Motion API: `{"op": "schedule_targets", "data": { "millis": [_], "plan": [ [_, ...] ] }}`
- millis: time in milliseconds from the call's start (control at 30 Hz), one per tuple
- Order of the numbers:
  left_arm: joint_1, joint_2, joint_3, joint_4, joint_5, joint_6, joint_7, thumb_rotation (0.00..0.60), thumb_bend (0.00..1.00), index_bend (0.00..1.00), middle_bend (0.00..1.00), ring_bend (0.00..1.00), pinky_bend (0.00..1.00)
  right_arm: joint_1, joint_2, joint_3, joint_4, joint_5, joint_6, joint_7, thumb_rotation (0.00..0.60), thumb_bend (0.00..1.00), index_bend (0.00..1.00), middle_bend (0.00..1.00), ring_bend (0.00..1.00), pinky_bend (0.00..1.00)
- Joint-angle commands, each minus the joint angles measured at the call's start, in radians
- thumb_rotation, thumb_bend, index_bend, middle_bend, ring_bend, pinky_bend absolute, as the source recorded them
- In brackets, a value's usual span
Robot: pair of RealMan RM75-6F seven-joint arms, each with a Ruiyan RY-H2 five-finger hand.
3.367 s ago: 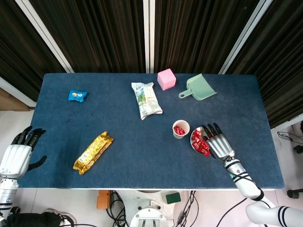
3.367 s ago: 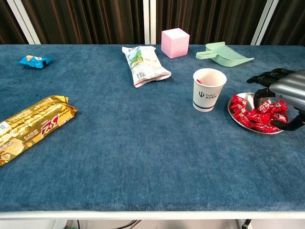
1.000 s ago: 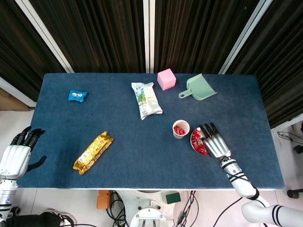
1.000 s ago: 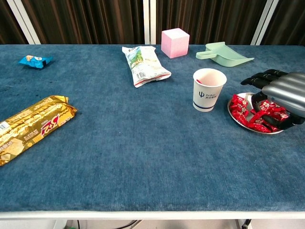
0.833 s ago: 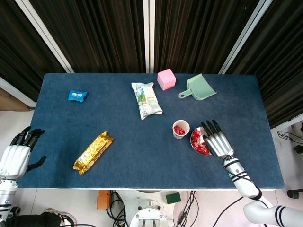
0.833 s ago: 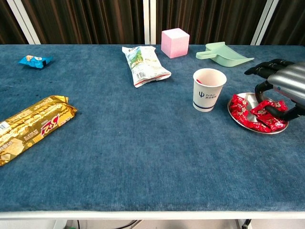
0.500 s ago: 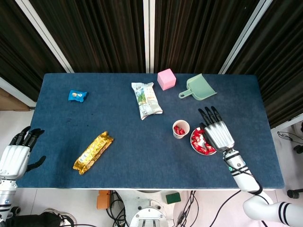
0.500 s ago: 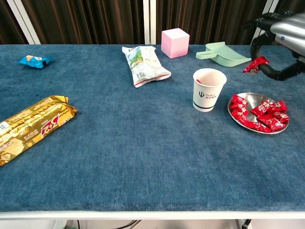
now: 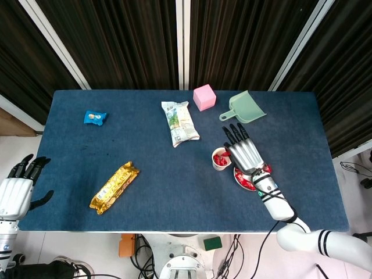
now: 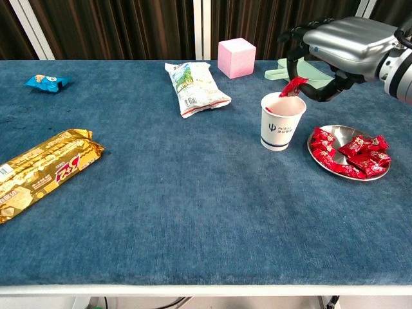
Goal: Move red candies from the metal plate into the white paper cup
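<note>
Candy (image 10: 293,86) pinched by right hand (image 10: 335,45) above cup (image 10: 280,120) rim.

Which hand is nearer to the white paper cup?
Right. The right hand hangs just above the white paper cup, pinching a red candy; the left hand is beyond the table's far-left edge.
</note>
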Motion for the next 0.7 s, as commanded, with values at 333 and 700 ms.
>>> {"op": "schedule_targets", "data": {
  "millis": [333,700],
  "plan": [
    [-0.001,-0.002,0.004,-0.002,0.006,-0.004,0.008,0.600,0.18,0.17,0.15,0.06,0.20,-0.060,0.091,-0.065,-0.072,-0.101,0.084,0.112,0.600,0.37,0.07,0.02,0.00,0.00],
    [-0.007,-0.006,0.010,-0.008,0.018,-0.015,0.026,0.600,0.18,0.17,0.15,0.06,0.20,-0.160,0.193,-0.148,-0.072,-0.020,0.093,0.091,0.600,0.36,0.16,0.01,0.00,0.00]
  ]
}}
